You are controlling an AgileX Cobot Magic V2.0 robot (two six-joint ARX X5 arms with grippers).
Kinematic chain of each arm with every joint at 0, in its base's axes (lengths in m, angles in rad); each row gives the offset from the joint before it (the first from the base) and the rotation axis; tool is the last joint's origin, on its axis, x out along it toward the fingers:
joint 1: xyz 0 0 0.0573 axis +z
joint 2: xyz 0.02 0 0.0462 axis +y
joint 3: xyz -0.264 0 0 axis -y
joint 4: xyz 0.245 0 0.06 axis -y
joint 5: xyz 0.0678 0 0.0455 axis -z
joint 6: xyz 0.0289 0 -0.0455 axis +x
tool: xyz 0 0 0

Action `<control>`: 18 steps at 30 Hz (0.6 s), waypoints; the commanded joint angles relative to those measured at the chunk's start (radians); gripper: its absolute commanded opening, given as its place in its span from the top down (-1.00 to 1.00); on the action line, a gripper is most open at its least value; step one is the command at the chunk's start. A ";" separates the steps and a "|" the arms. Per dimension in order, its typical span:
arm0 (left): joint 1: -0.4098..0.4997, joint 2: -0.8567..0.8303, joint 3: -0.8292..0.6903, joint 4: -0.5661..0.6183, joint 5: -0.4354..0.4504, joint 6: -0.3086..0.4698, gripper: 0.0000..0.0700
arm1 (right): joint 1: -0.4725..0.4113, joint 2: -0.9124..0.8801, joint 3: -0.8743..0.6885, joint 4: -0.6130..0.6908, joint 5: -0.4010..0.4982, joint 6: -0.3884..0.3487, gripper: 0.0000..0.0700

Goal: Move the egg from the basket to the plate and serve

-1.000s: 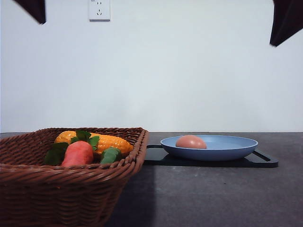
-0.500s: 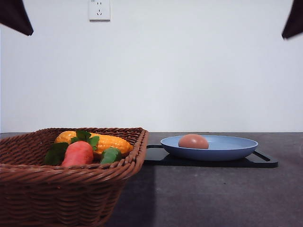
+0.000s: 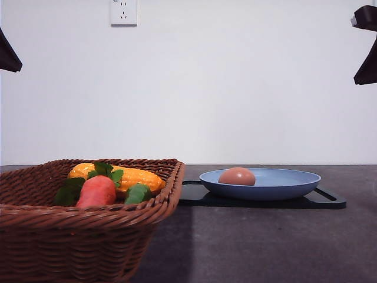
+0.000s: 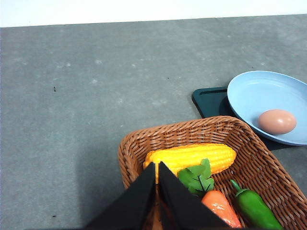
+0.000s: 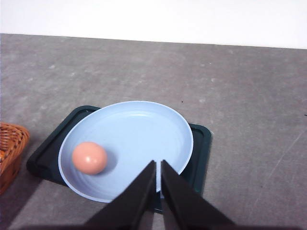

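Egg (image 3: 237, 176): lying in the plate (image 3: 283, 187), left of its middle.
Basket (image 3: 88, 236): left of the plate, apart.
Left fingers (image 4: 157, 173): narrow, empty.
Right fingers (image 5: 158, 172): narrow, empty.

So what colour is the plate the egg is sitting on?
Plain light blue plate, clearest in the right wrist view.

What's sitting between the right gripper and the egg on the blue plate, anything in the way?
Nothing visible. The egg lies alone on the plate, which rests on the black tray. The right gripper hangs high, off to the right of the plate, with its fingers closed together. The basket sits off to the side.
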 commanded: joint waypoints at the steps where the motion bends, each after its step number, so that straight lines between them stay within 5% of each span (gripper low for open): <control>1: -0.005 0.006 0.014 0.013 0.007 -0.005 1.00 | 0.005 0.003 0.006 0.013 0.003 -0.007 1.00; 12: -0.005 -0.045 0.012 0.003 0.006 -0.004 1.00 | 0.005 0.003 0.006 0.013 0.003 -0.007 1.00; 18: 0.031 -0.302 -0.012 -0.004 0.006 0.158 1.00 | 0.005 0.003 0.006 0.013 0.003 -0.007 1.00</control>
